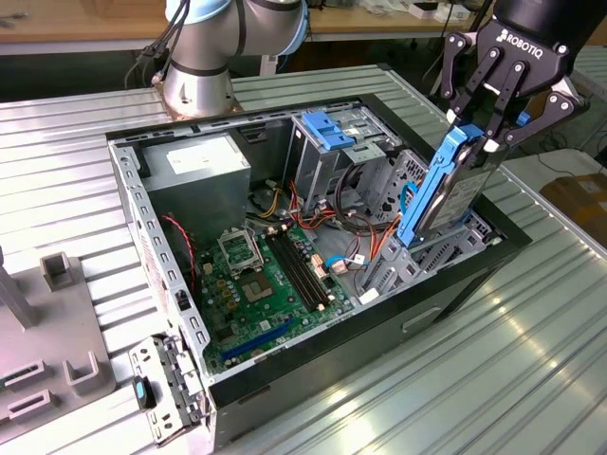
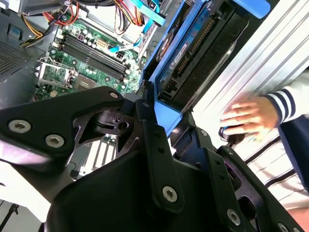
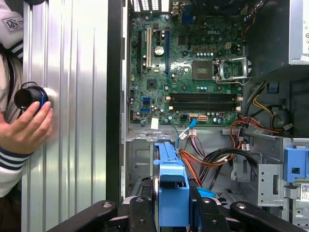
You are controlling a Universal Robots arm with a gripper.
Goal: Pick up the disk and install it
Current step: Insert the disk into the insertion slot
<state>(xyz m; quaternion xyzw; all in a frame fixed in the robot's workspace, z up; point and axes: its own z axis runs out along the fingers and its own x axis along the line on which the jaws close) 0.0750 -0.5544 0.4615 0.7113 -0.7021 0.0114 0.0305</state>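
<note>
Disk (image 1: 453,194): grey drive in a blue rail, stood on end and tilted, upper right of the exterior view; blue rail end also close up in both wrist views.
Disk ends: upper end in the pincer, lower end dipped into the case beside the low metal bay; contact with the bay not clear.
Pincer (image 1: 477,136): black, clamped on the disk's upper end from both sides.
Case (image 1: 142,223): open tower lying on its side, centre of the exterior view.
Board (image 1: 256,284): green, flat on the case floor, lower centre, well apart from the disk.
Supply (image 1: 194,166): grey box in the case's upper left corner.
Bracket (image 1: 327,131): blue, atop the tall bay, upper centre, apart from the disk.
Cables (image 1: 365,227): red, orange and black, bunched between the board and the bays.
Arm (image 1: 199,57): base at the top of the exterior view, just behind the case.
Table (image 1: 531,370): ribbed metal, under the case.
Hand (image 3: 24,128): a person's, striped cuff, wrapped round a black knob (image 3: 30,96) on the table beside the case.
</note>
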